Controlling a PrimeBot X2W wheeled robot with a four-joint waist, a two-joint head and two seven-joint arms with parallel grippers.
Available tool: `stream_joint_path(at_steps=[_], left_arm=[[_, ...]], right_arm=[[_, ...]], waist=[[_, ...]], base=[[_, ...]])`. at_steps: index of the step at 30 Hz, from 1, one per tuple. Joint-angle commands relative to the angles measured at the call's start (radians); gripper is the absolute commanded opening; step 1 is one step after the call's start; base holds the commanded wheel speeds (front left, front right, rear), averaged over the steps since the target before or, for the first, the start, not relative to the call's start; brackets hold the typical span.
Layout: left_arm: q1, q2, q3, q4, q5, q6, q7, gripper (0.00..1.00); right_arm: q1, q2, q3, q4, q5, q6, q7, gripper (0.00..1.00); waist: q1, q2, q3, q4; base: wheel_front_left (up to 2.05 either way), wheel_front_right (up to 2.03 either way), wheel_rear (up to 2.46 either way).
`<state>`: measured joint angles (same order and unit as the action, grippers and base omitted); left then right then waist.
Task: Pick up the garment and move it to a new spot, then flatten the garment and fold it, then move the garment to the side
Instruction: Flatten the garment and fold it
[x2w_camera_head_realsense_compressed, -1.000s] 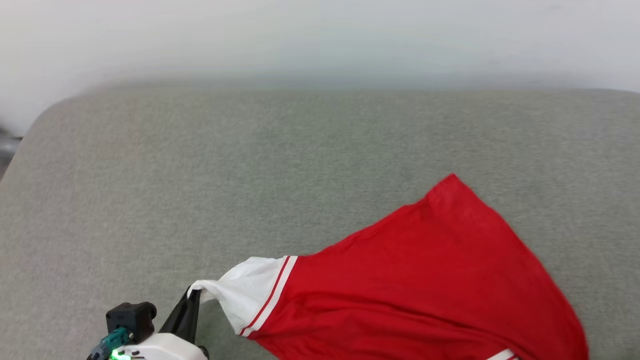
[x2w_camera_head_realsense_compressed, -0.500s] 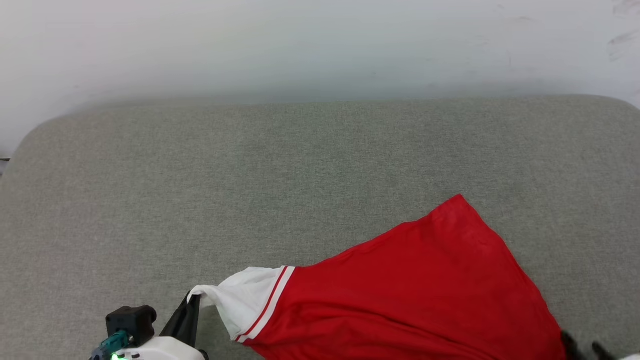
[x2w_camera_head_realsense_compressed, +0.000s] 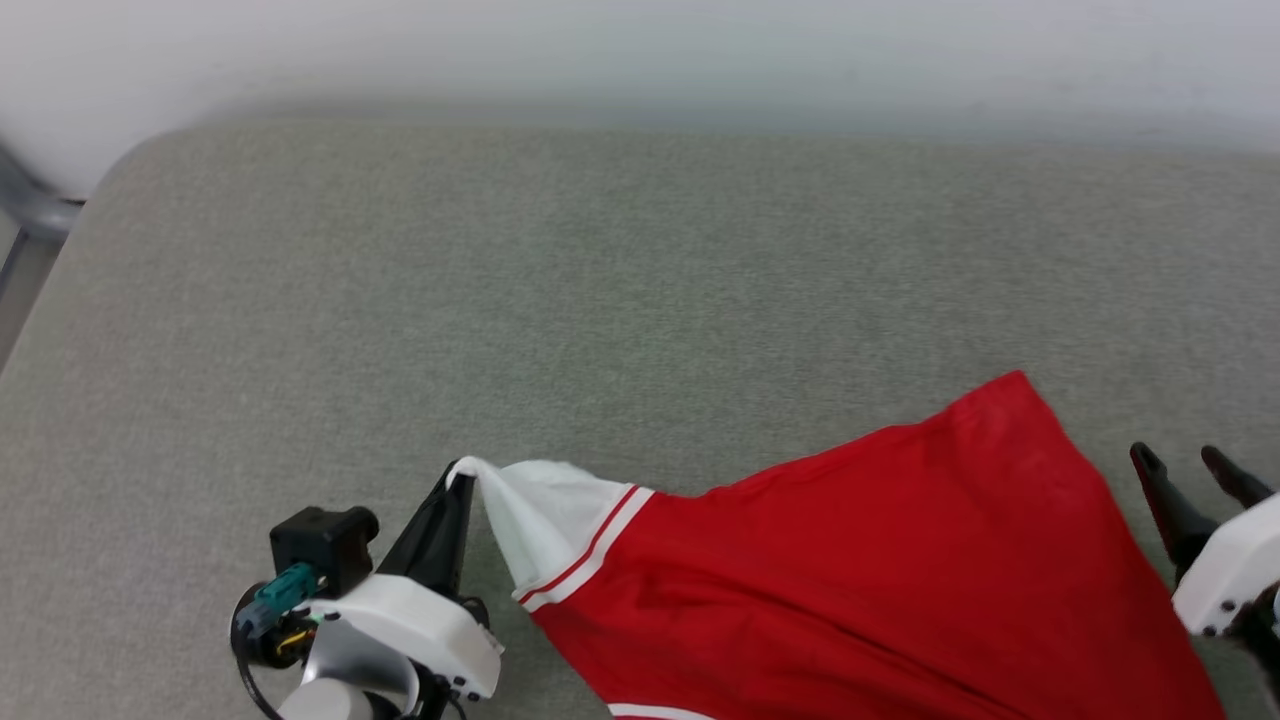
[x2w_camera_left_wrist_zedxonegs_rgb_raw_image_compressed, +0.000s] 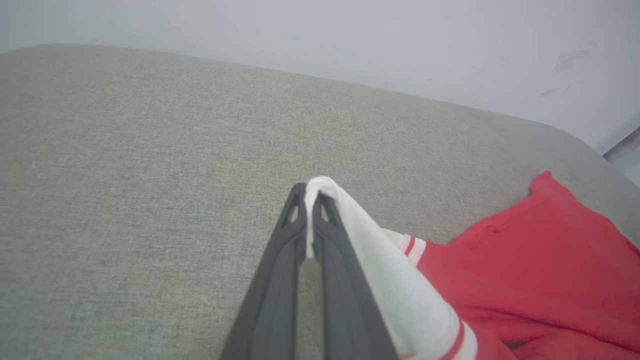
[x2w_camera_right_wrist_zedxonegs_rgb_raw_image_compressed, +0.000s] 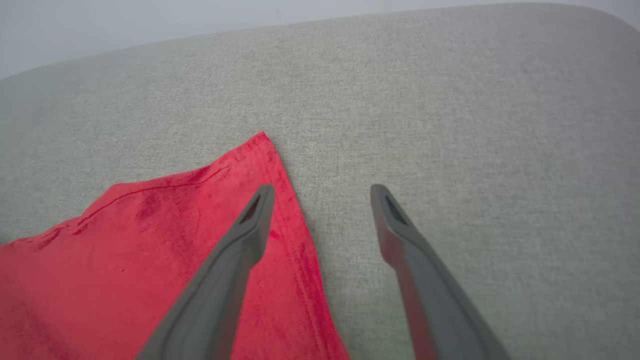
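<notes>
Head view: red jersey (x2w_camera_head_realsense_compressed: 850, 560) lies on grey upholstered cushion (x2w_camera_head_realsense_compressed: 600, 280), near right. At near left, left gripper (x2w_camera_head_realsense_compressed: 458, 482) pinches the white sleeve tip. At far right, right gripper (x2w_camera_head_realsense_compressed: 1178, 462) has fingers spread, empty, at jersey's right edge.

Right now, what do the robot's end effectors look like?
The left end effector has two long dark tapering fingers on a glossy white housing, with a black block, teal connector and dark cable beside it. The right end effector matches: dark fingers, white housing.
</notes>
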<state>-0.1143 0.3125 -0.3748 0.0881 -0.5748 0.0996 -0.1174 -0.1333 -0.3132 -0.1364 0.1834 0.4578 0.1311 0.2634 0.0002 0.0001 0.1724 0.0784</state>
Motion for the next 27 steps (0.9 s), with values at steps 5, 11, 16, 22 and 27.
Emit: stream_joint_path(at_steps=[5, 11, 16, 22, 27], left_arm=[[-0.066, -0.029, -0.018, 0.017, 0.012, -0.015, -0.026, 0.00], [-0.117, -0.055, -0.031, 0.028, 0.020, -0.024, -0.049, 0.00], [-0.152, -0.068, -0.046, 0.037, 0.026, -0.033, -0.062, 0.00], [-0.162, -0.078, -0.050, 0.050, 0.022, -0.036, -0.074, 0.00], [-0.152, -0.075, -0.046, 0.060, 0.015, -0.034, -0.080, 0.00]], right_arm=[[-0.129, -0.111, 0.077, 0.039, 0.048, -0.001, 0.238, 1.00], [-0.245, -0.176, 0.165, 0.062, 0.086, -0.001, 0.438, 1.00], [-0.312, -0.210, 0.252, 0.105, 0.089, -0.001, 0.459, 1.00], [-0.287, -0.196, 0.385, 0.216, 0.137, 0.000, 0.495, 1.00], [-0.275, -0.195, 0.460, 0.253, 0.203, 0.002, 0.533, 0.00]], waist=[[-0.0002, -0.0001, 0.067, 0.069], [-0.0002, -0.0001, 0.122, 0.106], [-0.0002, -0.0001, 0.164, 0.122], [-0.0002, -0.0001, 0.190, 0.124], [-0.0002, -0.0001, 0.188, 0.114]], base=[[0.00, 0.00, 0.00], [0.00, 0.00, 0.00], [0.00, 0.00, 0.00], [0.00, 0.00, 0.00], [0.00, 0.00, 0.00]])
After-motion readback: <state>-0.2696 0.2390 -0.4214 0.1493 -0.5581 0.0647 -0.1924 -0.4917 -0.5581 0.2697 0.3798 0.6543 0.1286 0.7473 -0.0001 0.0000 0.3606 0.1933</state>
